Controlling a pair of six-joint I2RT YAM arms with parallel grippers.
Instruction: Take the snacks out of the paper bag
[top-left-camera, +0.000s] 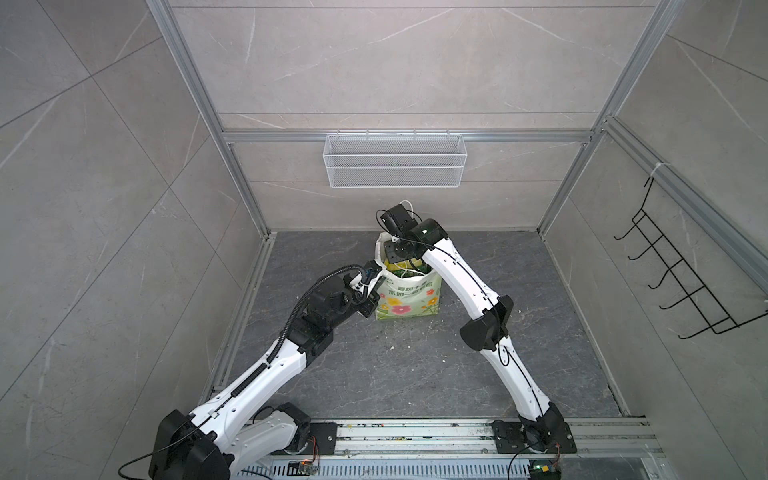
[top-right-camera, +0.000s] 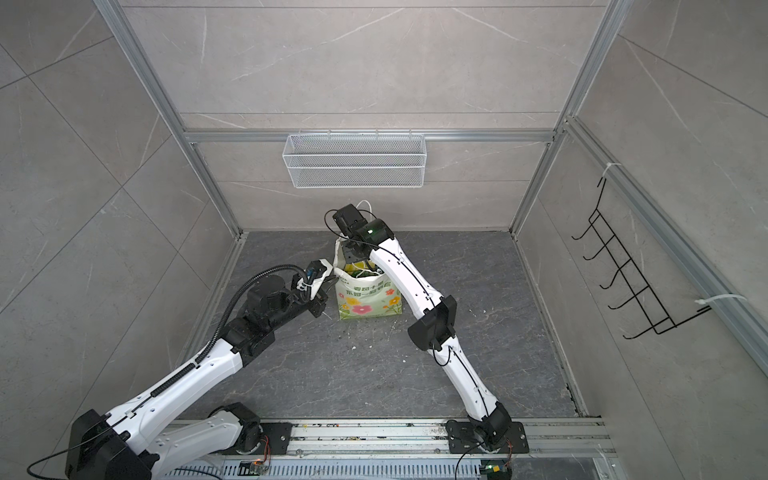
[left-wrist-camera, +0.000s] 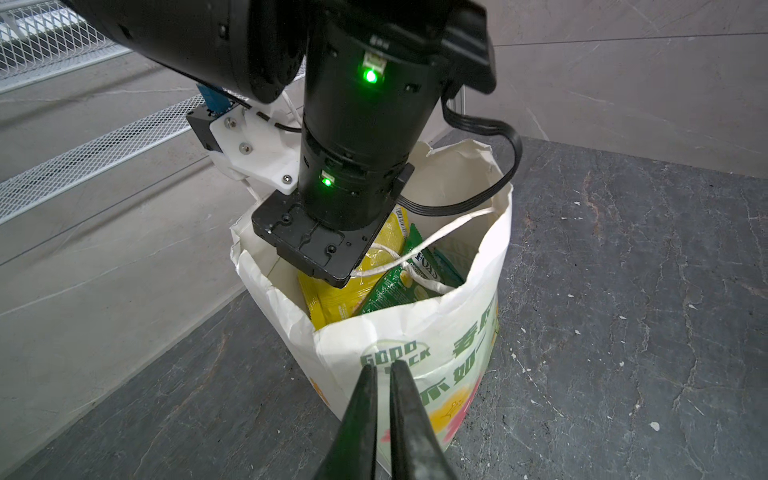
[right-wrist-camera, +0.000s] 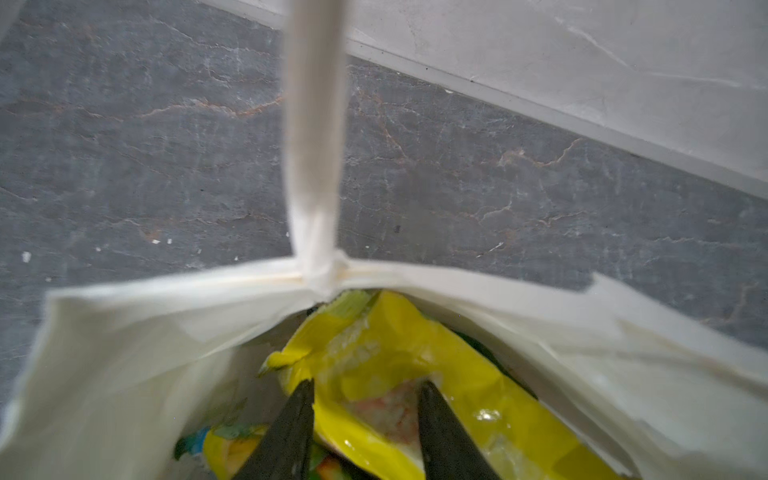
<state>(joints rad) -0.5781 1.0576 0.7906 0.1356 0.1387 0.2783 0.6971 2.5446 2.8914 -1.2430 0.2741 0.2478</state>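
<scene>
Along the near edge a metal rail (top-left-camera: 415, 432) carries two white and black robot arms that reach away over a dark stone counter (top-left-camera: 415, 374). The left arm (top-left-camera: 266, 365) stops at the left side of the paper bag (top-left-camera: 409, 301). Its left claw (left-wrist-camera: 384, 365) is clenched, fingers almost together, with the tips right at the bag's printed wall; whether they pinch the paper I cannot tell. The paper bag stands upright in the middle of the counter, mouth open, with the snacks inside it. A white cord handle (left-wrist-camera: 440, 232) droops across a green packet (left-wrist-camera: 390, 291). The right arm (top-left-camera: 457, 274) bends down into the bag from above. Its right claw (right-wrist-camera: 366, 384) has its fingers apart on either side of a fold of the yellow packet (right-wrist-camera: 395, 345); whether it is grasping I cannot tell. Beyond, a white wire mesh basket (top-left-camera: 395, 160) hangs on the back wall.
</scene>
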